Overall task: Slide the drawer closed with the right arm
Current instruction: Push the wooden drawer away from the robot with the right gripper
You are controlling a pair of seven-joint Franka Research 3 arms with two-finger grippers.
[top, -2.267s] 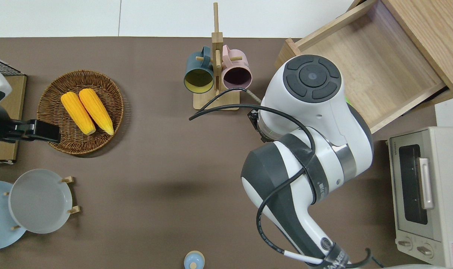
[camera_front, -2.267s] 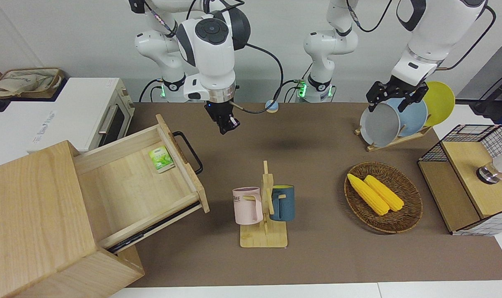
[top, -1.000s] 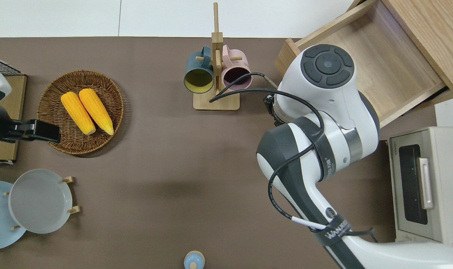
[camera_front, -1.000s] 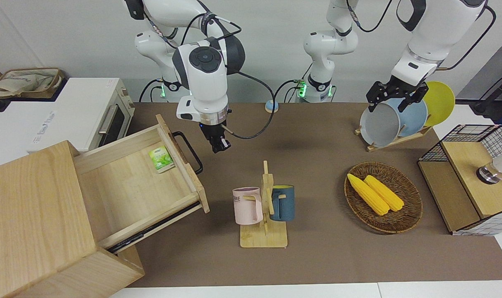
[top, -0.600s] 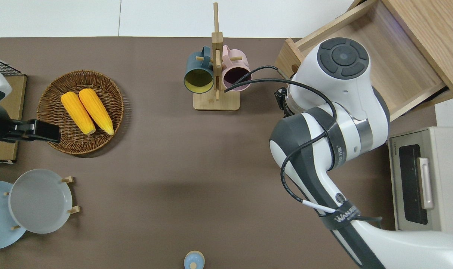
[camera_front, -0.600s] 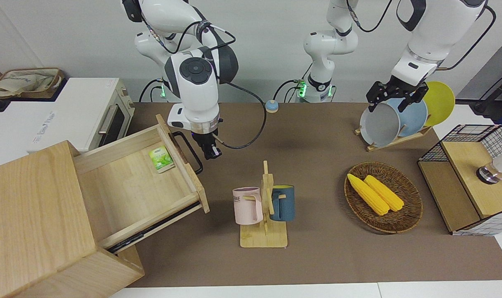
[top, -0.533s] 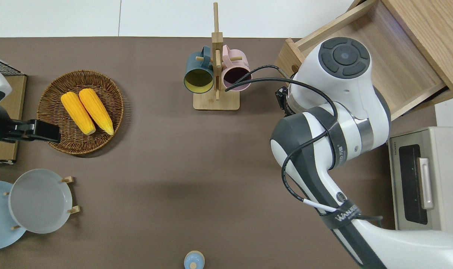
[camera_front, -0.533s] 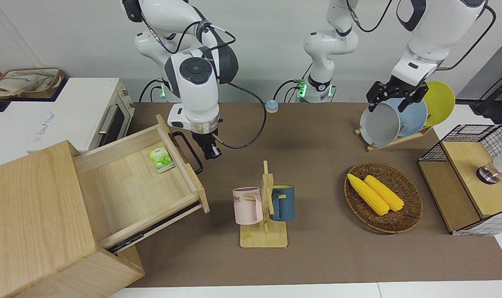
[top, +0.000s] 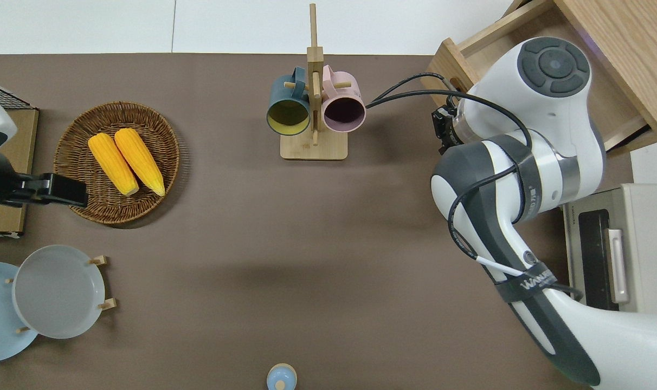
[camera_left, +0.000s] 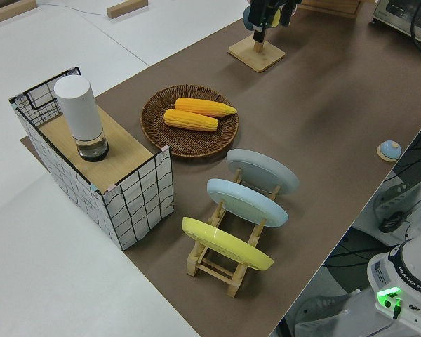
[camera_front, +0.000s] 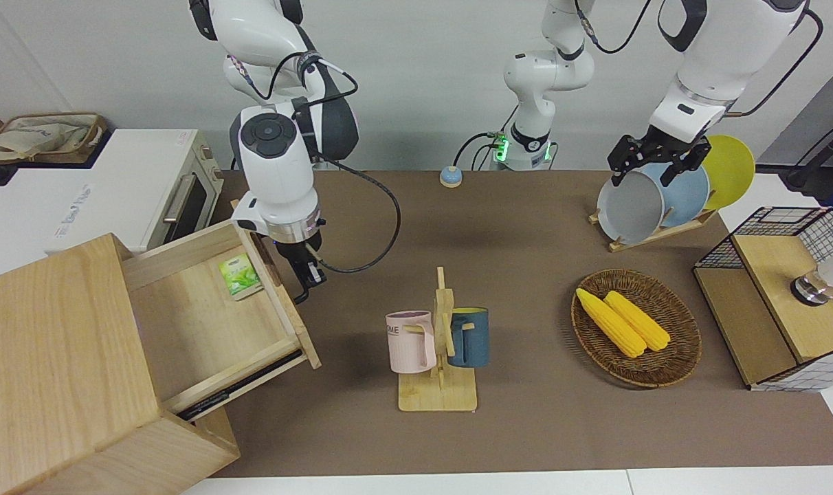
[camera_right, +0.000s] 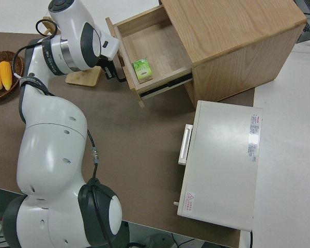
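The light-wood drawer (camera_front: 203, 323) stands partly pulled out of the big wood box (camera_front: 52, 357) at the right arm's end of the table. A green packet (camera_front: 240, 276) lies inside it. My right gripper (camera_front: 311, 276) is shut, low at the drawer's front panel (camera_front: 289, 302) and against the black handle, which it mostly hides. The right side view shows the gripper (camera_right: 111, 70) pressed to the front of the drawer (camera_right: 150, 46). In the overhead view the arm covers the gripper. The left arm is parked.
A wooden mug rack (camera_front: 438, 344) with a pink and a blue mug stands close to the drawer front, toward the table's middle. A toaster oven (camera_front: 148, 185) sits nearer to the robots than the box. A corn basket (camera_front: 636, 326), plate rack (camera_front: 653, 199) and mesh-sided box (camera_front: 781, 295) occupy the left arm's end.
My right gripper came down to the drawer front, then moved toward the box. The drawer slid some way in with it. The left arm has not moved.
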